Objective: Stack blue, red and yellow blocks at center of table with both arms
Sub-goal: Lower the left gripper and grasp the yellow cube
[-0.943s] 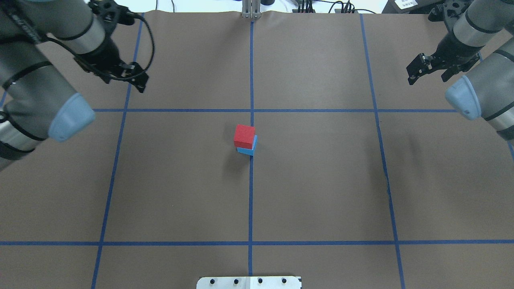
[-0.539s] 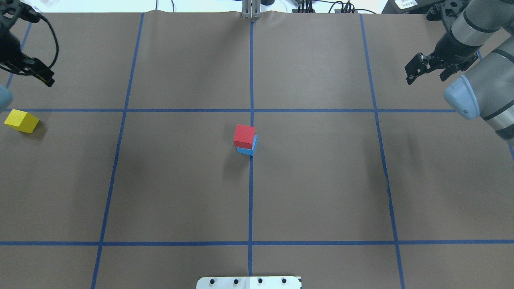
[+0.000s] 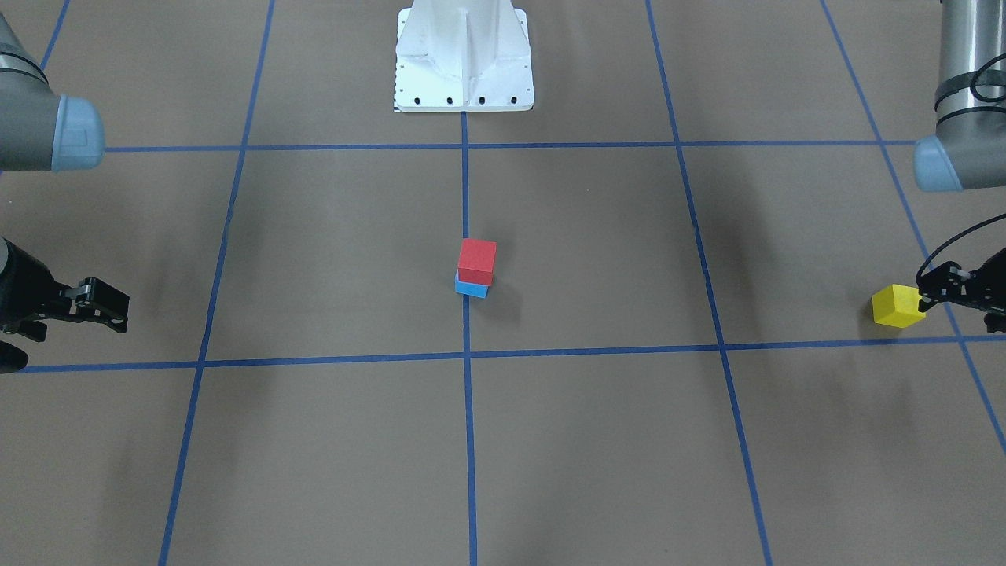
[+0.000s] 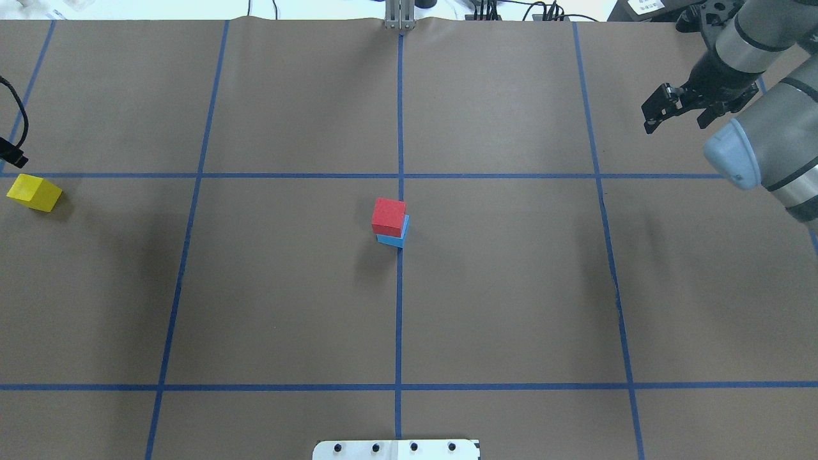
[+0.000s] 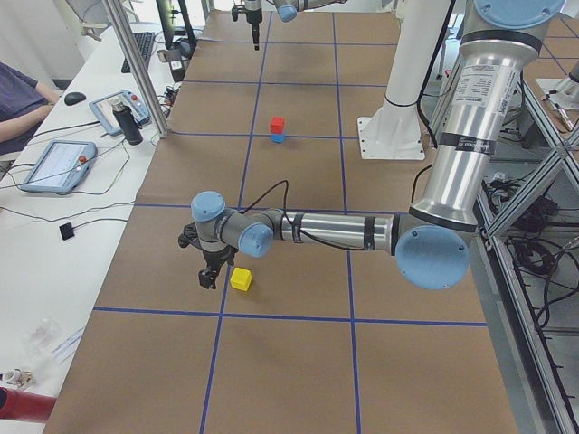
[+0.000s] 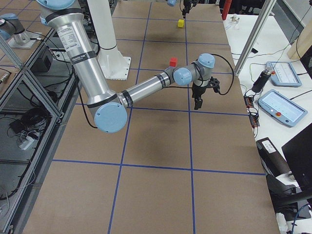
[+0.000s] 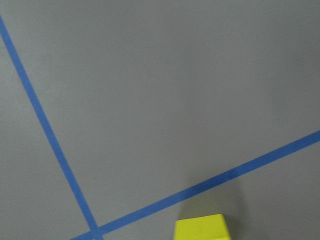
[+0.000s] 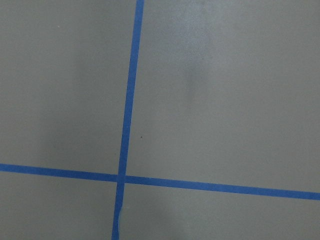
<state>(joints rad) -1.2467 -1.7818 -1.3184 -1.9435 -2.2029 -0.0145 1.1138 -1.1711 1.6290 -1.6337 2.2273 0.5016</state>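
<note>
Left gripper (image 3: 957, 309), open and empty, hangs just outboard of the yellow block (image 3: 898, 306), far nearer it than the open right gripper (image 4: 677, 121) across the table.

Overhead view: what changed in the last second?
The left gripper swept from the table's left-centre out to the far left edge, uncovering the yellow block. It is now beside that block and has not taken hold of it. The right gripper barely drifted and is open. The red block on the blue block at centre did not move.
</note>
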